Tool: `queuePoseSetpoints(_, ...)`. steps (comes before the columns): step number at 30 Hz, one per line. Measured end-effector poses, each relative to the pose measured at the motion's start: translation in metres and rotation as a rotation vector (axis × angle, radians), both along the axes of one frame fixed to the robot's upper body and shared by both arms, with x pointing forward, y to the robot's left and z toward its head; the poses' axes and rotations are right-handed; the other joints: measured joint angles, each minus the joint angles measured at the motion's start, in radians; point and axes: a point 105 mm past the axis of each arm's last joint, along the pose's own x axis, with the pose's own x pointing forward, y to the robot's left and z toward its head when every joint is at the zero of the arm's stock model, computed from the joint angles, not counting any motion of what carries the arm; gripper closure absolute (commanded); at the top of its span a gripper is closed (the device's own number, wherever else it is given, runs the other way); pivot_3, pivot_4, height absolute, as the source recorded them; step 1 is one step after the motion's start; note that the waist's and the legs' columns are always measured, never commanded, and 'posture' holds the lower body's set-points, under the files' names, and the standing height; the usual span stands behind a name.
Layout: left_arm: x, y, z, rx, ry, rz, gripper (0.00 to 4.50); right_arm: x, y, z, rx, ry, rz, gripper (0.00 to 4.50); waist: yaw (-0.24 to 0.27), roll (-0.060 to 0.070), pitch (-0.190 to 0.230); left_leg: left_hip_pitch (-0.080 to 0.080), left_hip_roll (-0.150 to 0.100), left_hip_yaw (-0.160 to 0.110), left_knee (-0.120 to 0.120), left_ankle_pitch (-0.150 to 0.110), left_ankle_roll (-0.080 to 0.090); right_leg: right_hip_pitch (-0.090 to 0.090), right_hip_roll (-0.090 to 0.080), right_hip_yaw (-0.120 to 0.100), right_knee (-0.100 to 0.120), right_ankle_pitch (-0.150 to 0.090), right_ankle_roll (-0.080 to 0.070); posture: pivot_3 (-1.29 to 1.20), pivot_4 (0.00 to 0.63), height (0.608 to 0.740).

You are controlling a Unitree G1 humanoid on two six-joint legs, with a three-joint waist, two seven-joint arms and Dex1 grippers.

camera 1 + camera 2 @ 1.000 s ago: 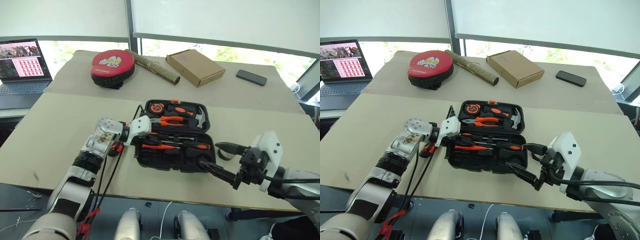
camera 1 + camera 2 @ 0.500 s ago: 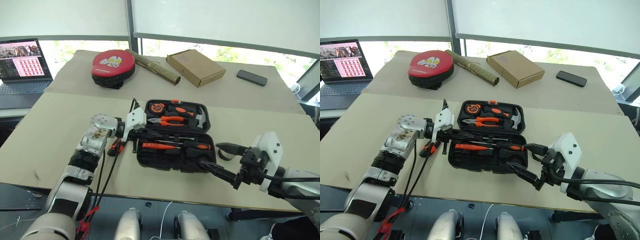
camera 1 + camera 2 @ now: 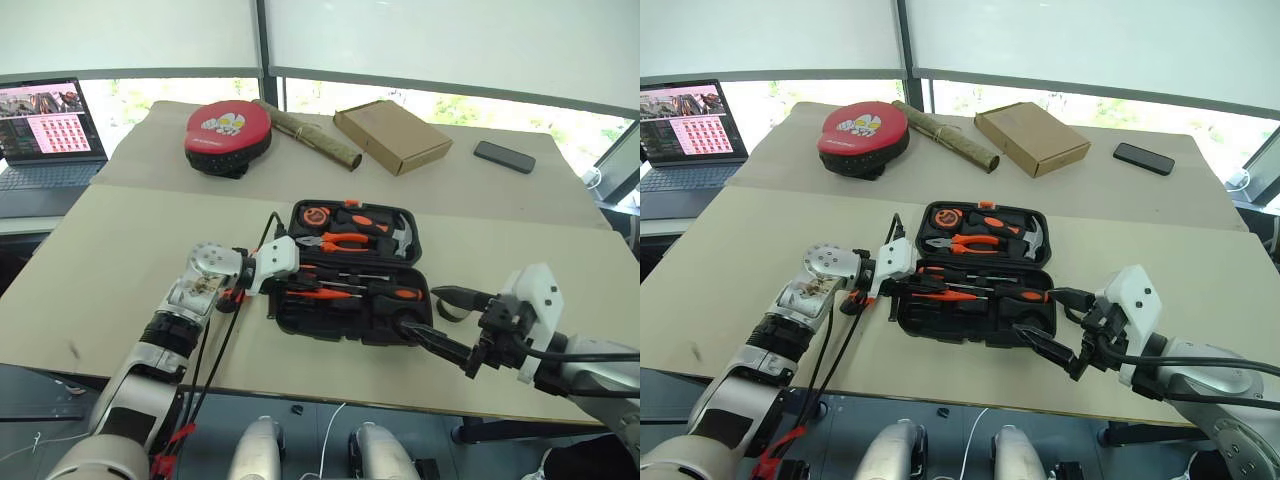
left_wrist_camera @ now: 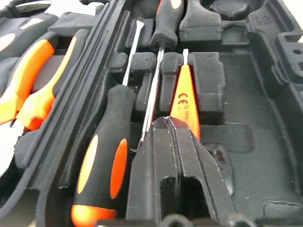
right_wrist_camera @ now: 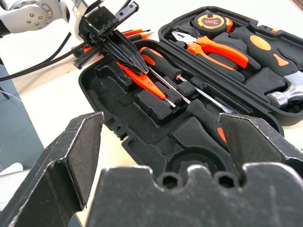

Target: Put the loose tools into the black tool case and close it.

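Since half a second ago your left gripper [image 4: 176, 124] is back over the black tool case [image 3: 300, 318] | jaws together pressing slim orange screwdriver [image 4: 184, 94] into recess | right gripper [image 3: 437, 315] jaws apart, idling | next: you're fetching remaining tools.

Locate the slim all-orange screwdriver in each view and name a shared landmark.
Left eye view: slim orange screwdriver in the case's near half, by the left fingers.
Right eye view: same recess.
Left wrist view: centre, under the fingertips.
Right wrist view: left of centre.
Landmark: orange pliers.
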Motion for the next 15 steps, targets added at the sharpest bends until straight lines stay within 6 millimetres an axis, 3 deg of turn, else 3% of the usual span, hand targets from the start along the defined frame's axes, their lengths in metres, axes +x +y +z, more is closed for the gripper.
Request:
queuePoseSetpoints(5, -0.0063, 0.0008, -0.0027, -0.004, -0.01, -0.015, 4.47, -0.0002, 0.0005, -0.0018, -0.002, 0.007, 0.001, 0.0, 0.0, 0.0, 0.0, 0.008, 0.0, 0.0, -0.002, 0.0, 0.0, 0.009, 0.0, -0.001, -0.003, 0.0, 0.0, 0.0, 0.15, 0.74)
queuePoseSetpoints(14, -0.0061, 0.0058, -0.0009, -0.027, 0.011, 0.025, 4.47, 0.0034, 0.002, -0.0026, -0.002, 0.007, 0.01, 0.0, -0.002, 0.0, 0.0, 0.008, 0.0, 0.0, -0.002, 0.0, 0.0, 0.008, 0.0, -0.001, -0.004, 0.0, 0.0, 0.0, 0.15, 0.74)
queuePoseSetpoints(15, -0.0042, 0.0094, 0.0, -0.026, 0.017, 0.048, 4.24, 0.0043, 0.0036, -0.0012, -0.003, 0.0, 0.019, 0.0, -0.004, 0.0, 0.0, 0.008, 0.001, 0.0, -0.002, 0.0, 0.0, 0.008, 0.0, -0.001, -0.004, 0.0, 0.0, 0.0, 0.15, 0.74)
